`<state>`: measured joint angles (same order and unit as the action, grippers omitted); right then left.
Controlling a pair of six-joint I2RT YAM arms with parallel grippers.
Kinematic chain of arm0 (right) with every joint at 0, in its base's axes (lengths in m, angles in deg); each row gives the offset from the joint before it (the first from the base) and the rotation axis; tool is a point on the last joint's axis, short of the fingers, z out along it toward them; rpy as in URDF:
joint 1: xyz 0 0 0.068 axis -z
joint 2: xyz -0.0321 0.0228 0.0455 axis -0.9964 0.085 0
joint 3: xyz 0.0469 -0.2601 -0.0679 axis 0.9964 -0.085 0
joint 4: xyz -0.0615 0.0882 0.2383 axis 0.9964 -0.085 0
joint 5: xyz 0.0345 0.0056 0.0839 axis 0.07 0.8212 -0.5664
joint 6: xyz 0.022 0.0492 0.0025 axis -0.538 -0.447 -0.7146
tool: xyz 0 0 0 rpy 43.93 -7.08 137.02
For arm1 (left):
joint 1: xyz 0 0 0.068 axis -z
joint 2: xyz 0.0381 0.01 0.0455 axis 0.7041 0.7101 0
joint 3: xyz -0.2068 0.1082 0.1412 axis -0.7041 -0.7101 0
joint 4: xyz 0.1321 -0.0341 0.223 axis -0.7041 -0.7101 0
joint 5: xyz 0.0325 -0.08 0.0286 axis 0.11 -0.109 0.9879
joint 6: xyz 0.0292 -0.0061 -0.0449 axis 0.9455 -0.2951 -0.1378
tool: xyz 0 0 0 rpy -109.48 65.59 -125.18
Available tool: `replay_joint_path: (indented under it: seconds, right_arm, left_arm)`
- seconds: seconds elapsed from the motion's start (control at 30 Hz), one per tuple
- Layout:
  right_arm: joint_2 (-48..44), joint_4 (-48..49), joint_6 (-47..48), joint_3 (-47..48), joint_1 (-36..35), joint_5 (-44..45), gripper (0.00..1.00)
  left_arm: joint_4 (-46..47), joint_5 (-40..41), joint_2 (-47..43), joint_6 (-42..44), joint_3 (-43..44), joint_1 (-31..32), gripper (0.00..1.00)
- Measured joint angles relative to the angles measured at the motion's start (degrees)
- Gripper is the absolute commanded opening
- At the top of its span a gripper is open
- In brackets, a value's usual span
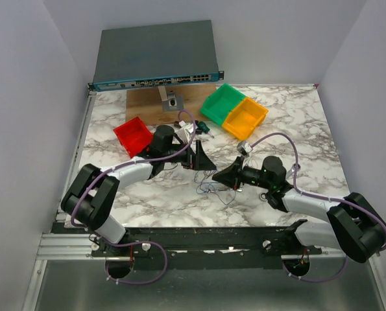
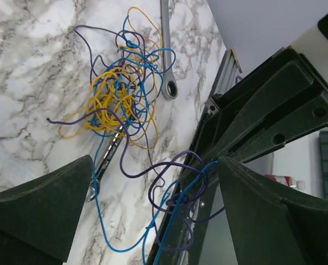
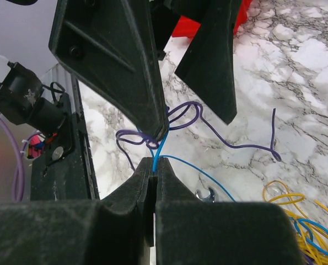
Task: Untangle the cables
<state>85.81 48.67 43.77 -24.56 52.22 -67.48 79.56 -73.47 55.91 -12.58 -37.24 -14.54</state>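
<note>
Marble table [image 1: 296, 129]: cables [image 1: 210, 188] stretch crosswise, one nipped by right gripper [image 3: 154, 165].

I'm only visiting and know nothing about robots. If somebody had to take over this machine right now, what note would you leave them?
Left pincer: open, gripping nothing; loops of purple wire hang between its fingers.
Right pincer: shut on a blue wire, right next to the left one.
Things: the tangle of yellow, blue and purple wires lies on the marble table, on top of a wrench.
Done: one blue strand is gripped, leading out of the tangle.
Left: nearly everything; no wire is separated yet.
</note>
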Motion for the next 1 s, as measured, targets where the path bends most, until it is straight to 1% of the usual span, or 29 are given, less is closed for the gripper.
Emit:
replay_joint_path:
  seconds: [0.17,0.2,0.23,0.3,0.33,0.37,0.4,0.5,0.53,0.6,0.67,0.73,0.77,0.8,0.87,0.93,1.0]
  right_arm:
    - [-0.1,-0.4,0.7,0.0,0.0,1.2,0.01]
    - [-0.1,-0.4,0.9,0.0,0.0,1.3,0.01]
    - [-0.1,-0.4,1.0,0.0,0.0,1.4,0.01]
    - [0.0,-0.4,1.0,0.0,0.0,1.3,0.01]
    - [0.3,-0.4,1.0,0.1,0.0,1.3,0.01]
    - [0.8,-0.5,1.0,0.2,0.0,1.3,0.01]
    - [1.4,-0.5,1.0,0.3,0.0,1.2,0.01]
    - [3.1,-0.8,1.0,0.9,-0.2,0.7,0.01]
    - [3.6,-0.8,1.0,1.2,-0.3,0.5,0.01]
    - [4.4,-0.8,1.0,1.9,-0.7,0.0,0.01]
    - [4.8,-0.8,1.0,2.6,-1.3,-0.5,0.01]
    - [5.0,-0.8,1.1,3.0,-1.7,-0.8,0.01]
    - [5.0,-0.9,1.1,3.1,-2.0,-0.8,0.01]
    - [5.1,-0.9,1.2,3.3,-2.1,-0.9,0.01]
    - [5.2,-1.0,1.5,3.6,-2.4,-0.9,0.01]
    - [5.3,-1.1,1.7,3.7,-2.6,-0.9,0.01]
    - [5.3,-1.4,1.9,3.7,-2.7,-0.9,0.01]
  left_arm:
    - [-3.8,-2.0,2.6,-2.9,2.7,1.1,0.99]
    - [-4.2,-2.4,2.9,-3.4,2.9,1.2,0.97]
    - [-4.3,-3.2,3.7,-4.7,3.4,1.4,0.93]
    - [-3.8,-4.8,5.4,-6.7,4.0,1.4,0.81]
    - [-3.2,-5.5,6.3,-7.8,4.1,1.4,0.79]
    - [-2.4,-6.3,7.0,-8.9,4.1,1.4,0.79]
    - [-1.2,-7.2,8.0,-10.3,4.1,1.4,0.79]
    - [1.2,-8.7,10.0,-13.5,4.1,1.3,0.94]
    - [1.5,-8.9,10.3,-14.1,4.1,1.2,0.96]
    - [2.4,-8.9,10.3,-15.5,4.1,0.5,0.97]
    - [3.8,-9.0,10.3,-16.2,4.1,-0.1,0.96]
    - [4.5,-9.0,10.3,-16.9,4.1,-0.5,0.88]
    - [4.7,-9.0,10.3,-17.3,4.0,-0.7,0.81]
    - [5.0,-9.0,10.3,-17.8,4.0,-0.9,0.68]
    - [5.4,-9.0,10.3,-18.5,3.8,-1.0,0.5]
    - [6.4,-9.0,10.3,-19.5,3.4,-1.0,0.37]
    - [7.3,-8.9,10.3,-20.6,2.9,-1.0,0.26]
